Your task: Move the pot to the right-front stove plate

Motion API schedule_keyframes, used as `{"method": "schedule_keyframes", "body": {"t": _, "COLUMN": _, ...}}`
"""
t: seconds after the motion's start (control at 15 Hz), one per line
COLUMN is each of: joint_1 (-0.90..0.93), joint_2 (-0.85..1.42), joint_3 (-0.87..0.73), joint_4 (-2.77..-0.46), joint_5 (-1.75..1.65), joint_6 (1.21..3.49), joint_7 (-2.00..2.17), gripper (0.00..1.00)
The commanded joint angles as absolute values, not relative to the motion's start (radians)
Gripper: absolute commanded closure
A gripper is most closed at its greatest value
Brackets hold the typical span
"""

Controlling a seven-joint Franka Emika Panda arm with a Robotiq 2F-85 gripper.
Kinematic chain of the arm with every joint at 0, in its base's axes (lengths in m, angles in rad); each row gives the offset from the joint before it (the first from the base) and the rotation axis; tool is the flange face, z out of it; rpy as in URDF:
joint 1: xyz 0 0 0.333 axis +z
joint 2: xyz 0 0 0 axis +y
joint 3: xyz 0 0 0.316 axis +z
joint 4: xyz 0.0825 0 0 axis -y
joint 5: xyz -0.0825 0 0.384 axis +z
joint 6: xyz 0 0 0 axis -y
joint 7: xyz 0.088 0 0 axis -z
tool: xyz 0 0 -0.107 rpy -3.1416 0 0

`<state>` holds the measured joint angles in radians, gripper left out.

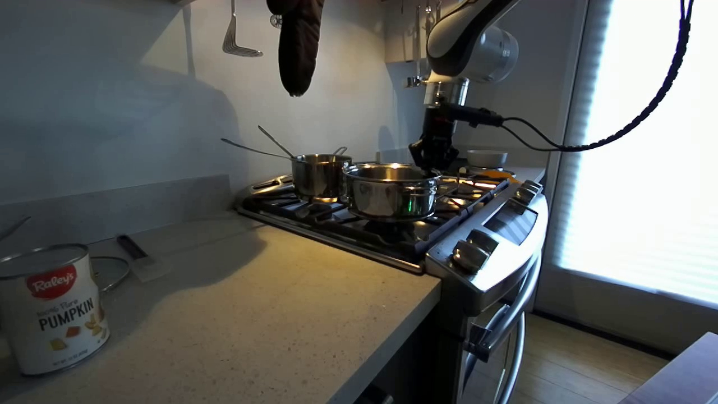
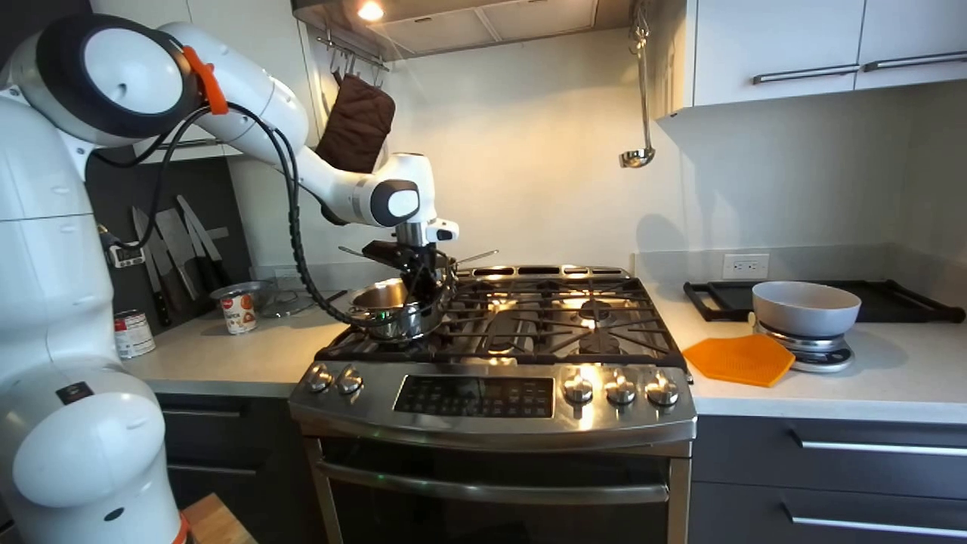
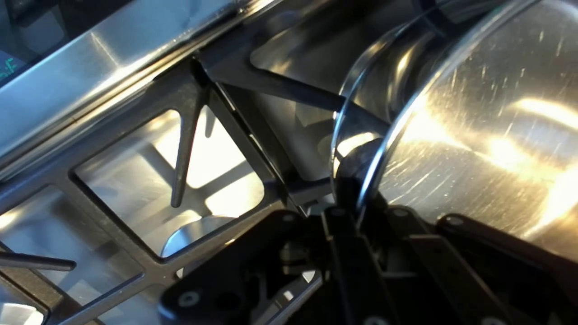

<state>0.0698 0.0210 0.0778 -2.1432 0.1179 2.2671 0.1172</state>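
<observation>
Pot [image 1: 391, 196] looks hard, slick and a bit heavy, so its thin rim [image 3: 383, 146] seems a good spot to hold; the gripper [image 3: 366, 213] pinches it there.

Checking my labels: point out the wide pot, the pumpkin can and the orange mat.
Wide pot [image 1: 391, 194]: in an exterior view, on its outer side wall.
Pumpkin can [image 1: 59, 314]: in an exterior view, on its printed label.
Orange mat [image 2: 739, 360]: in an exterior view, on its top face.
</observation>
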Motion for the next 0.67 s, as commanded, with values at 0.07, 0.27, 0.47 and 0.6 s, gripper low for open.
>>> {"method": "schedule_keyframes", "body": {"t": 0.07, "joint_1": 0.043, "joint_2": 0.002, "joint_3": 0.053, "joint_4": -2.09, "joint_5": 0.261, "joint_6": 2.136, "joint_7": -0.006, "gripper": 0.98}}
{"method": "schedule_keyframes", "body": {"t": 0.27, "joint_1": 0.022, "joint_2": 0.0, "joint_3": 0.03, "joint_4": -2.054, "joint_5": 0.313, "joint_6": 2.031, "joint_7": -0.062, "gripper": 0.98}}
{"method": "schedule_keyframes", "body": {"t": 0.47, "joint_1": 0.003, "joint_2": 0.0, "joint_3": 0.01, "joint_4": -2.01, "joint_5": 0.346, "joint_6": 1.97, "joint_7": -0.073, "gripper": 0.98}}
{"method": "schedule_keyframes", "body": {"t": 0.6, "joint_1": -0.008, "joint_2": 0.001, "joint_3": -0.003, "joint_4": -1.969, "joint_5": 0.349, "joint_6": 1.943, "joint_7": -0.053, "gripper": 0.98}}
